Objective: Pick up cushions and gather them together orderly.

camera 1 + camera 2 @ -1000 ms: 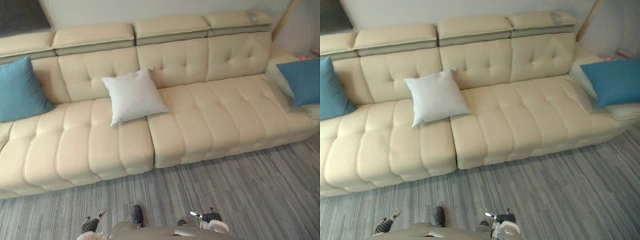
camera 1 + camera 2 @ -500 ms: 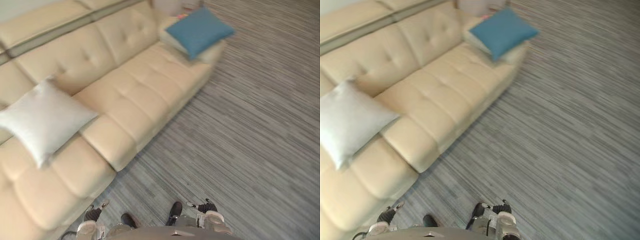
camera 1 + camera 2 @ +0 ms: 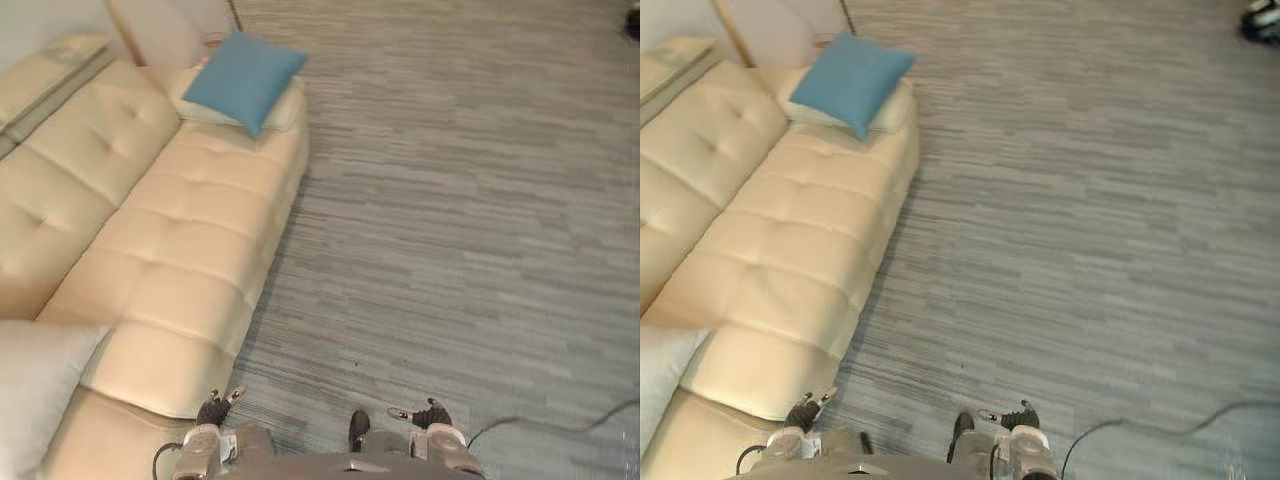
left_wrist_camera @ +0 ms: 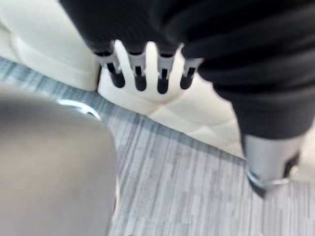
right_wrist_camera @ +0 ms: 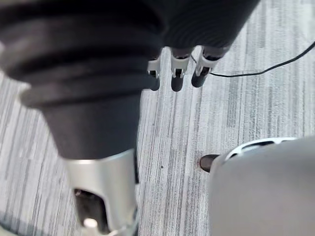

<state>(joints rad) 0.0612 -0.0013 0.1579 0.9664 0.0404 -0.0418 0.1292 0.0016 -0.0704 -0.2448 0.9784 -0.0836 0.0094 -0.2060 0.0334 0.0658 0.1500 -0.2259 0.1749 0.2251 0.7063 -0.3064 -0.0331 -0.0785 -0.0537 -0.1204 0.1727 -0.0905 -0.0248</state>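
Note:
A blue cushion (image 3: pixel 245 78) lies tilted on a pale pad at the far end of the cream sofa (image 3: pixel 170 250). Part of a white cushion (image 3: pixel 30 385) lies on the seat at the near left edge. My left hand (image 4: pixel 140 73) hangs low beside the sofa's front corner, fingers straight and holding nothing. My right hand (image 5: pixel 177 73) hangs over the carpet, also open and holding nothing. Both hands are far from either cushion. In the left eye view the left hand (image 3: pixel 213 412) and right hand (image 3: pixel 428 414) sit at the bottom edge.
Grey striped carpet (image 3: pixel 450 220) stretches wide to the right of the sofa. A dark object (image 3: pixel 1262 22) lies on the floor at the far right. A wooden pole (image 3: pixel 730 32) leans by the wall behind the sofa's end.
The whole picture has swung to the right, so the camera moved: the sofa now runs along the left and carpet takes the rest. Cushions lie as before. Both hands stay low.

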